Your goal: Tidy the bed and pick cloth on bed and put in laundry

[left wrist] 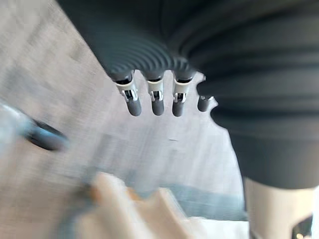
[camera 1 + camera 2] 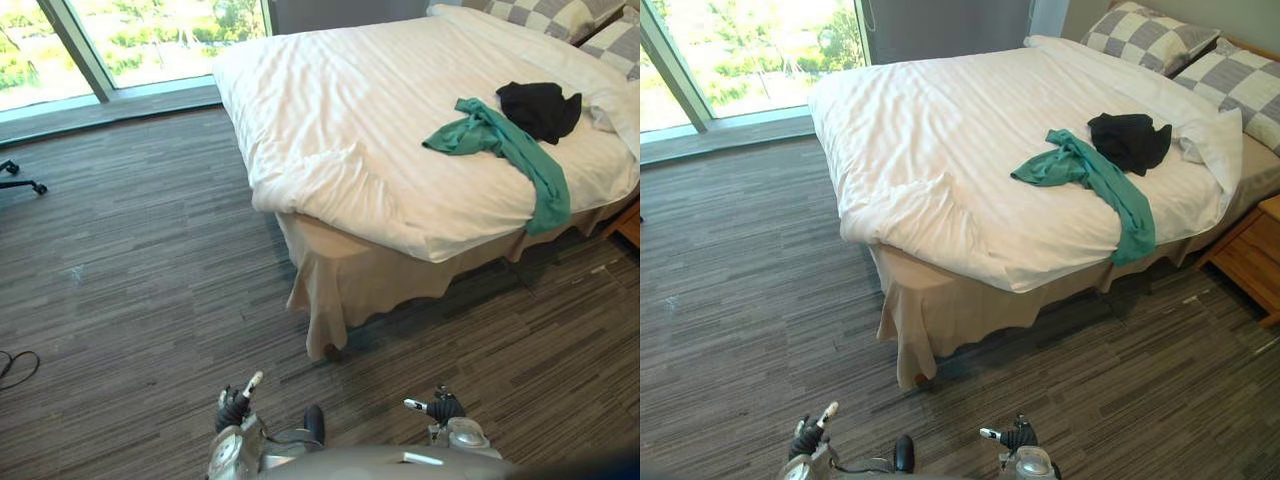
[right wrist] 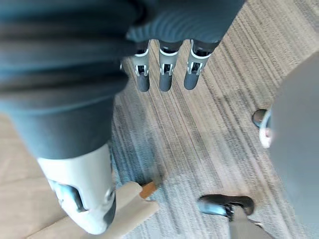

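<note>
A bed with a rumpled white duvet (image 2: 340, 110) stands ahead of me. On its right side a green cloth (image 2: 520, 150) trails over the near edge. A black cloth (image 2: 540, 108) lies bunched just behind it, beside the folded-back duvet. My left hand (image 2: 235, 405) and right hand (image 2: 440, 405) hang low over the carpet, well short of the bed. Both are open and hold nothing. In the wrist views the left hand's fingers (image 1: 157, 99) and the right hand's fingers (image 3: 167, 74) point down at a slant toward the floor.
Checkered pillows (image 2: 1150, 35) lie at the head of the bed. A wooden nightstand (image 2: 1250, 255) stands at its right. A beige bed skirt (image 2: 350, 280) hangs to the striped carpet. Tall windows (image 2: 150, 40) run along the far left, with a chair base (image 2: 20, 178) nearby.
</note>
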Controlling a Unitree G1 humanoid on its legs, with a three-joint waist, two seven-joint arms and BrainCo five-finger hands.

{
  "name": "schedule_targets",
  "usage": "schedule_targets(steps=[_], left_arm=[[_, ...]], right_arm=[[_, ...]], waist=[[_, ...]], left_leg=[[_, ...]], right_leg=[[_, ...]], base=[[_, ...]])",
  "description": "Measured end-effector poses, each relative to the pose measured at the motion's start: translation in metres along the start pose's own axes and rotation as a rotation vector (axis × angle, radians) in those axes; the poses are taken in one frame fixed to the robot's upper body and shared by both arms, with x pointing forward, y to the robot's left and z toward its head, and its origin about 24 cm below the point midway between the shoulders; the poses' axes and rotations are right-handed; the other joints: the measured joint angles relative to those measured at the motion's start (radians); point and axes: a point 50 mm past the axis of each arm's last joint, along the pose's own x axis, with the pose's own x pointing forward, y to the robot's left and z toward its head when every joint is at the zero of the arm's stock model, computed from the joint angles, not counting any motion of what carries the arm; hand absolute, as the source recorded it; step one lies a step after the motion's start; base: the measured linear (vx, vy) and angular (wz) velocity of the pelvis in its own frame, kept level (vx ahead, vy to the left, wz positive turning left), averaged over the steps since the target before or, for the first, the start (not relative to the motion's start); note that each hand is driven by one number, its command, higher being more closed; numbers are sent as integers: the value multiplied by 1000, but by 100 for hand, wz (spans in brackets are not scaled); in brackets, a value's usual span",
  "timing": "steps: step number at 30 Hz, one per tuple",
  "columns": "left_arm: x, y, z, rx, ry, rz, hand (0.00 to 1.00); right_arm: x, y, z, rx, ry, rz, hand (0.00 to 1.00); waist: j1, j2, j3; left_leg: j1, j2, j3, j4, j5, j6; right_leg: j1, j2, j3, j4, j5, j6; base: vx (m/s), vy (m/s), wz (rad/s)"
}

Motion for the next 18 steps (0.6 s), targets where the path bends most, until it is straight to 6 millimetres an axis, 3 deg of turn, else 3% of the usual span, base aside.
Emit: schedule_targets(steps=[1,2,4,5,6,9,11,14,18], left_arm=[[9,-2,30,-7,-114,2,0],[13,-2,47,-13,-175,5,0],[23,-10,123,-28,-421,-11,0],[23,-11,141,-25,-485,-16,0],[18,-18,182,11,-627,-44,0],[-4,-43,239,143,-873,-130,0],[-14,-55,254,215,-955,-160,0],[-22,-77,252,364,-1013,-186,0],[-33,-110,252,573,-1107,-226,0]], right_arm=[[0,-2,-4,-1,23,9,0],[0,-3,-5,3,27,10,0],[0,-10,-5,-10,29,7,0],[0,-12,-5,-12,28,8,0],[0,-15,-4,-16,22,12,0],[-1,-18,-6,-11,11,8,0],[-2,-18,-7,0,4,7,0],[-4,-20,-12,57,8,-11,0],[-6,-19,-17,142,16,-26,0]], waist=[[0,-10,-9],[-3,-9,-9],[-7,-6,-9],[-7,1,-8],[-9,19,-10],[-19,49,-23],[-30,59,-35],[-37,69,-58],[-51,60,-68]], left_leg=[[2,-3,-4,0,0,0],[2,-3,-5,0,0,0],[13,3,-3,1,-2,-1],[19,9,-1,1,-5,-4],[32,24,7,1,-9,-10],[47,46,37,1,-18,-22],[56,52,49,1,-21,-28],[66,65,91,3,-17,-41],[72,89,143,7,3,-72]], right_leg=[[11,0,1,-1,9,0],[11,0,7,-1,12,-4],[18,8,33,1,24,-24],[20,13,41,4,30,-33],[20,24,48,19,48,-60],[11,36,82,59,67,-66],[9,38,96,76,67,-66],[-2,42,110,94,67,-66],[-8,57,159,96,67,-66]], base=[[137,-22,7],[160,-29,10],[128,-26,4],[154,-32,-7],[131,-24,-10],[129,-24,-4],[126,-44,-5],[111,-68,-19],[79,-123,-20]])
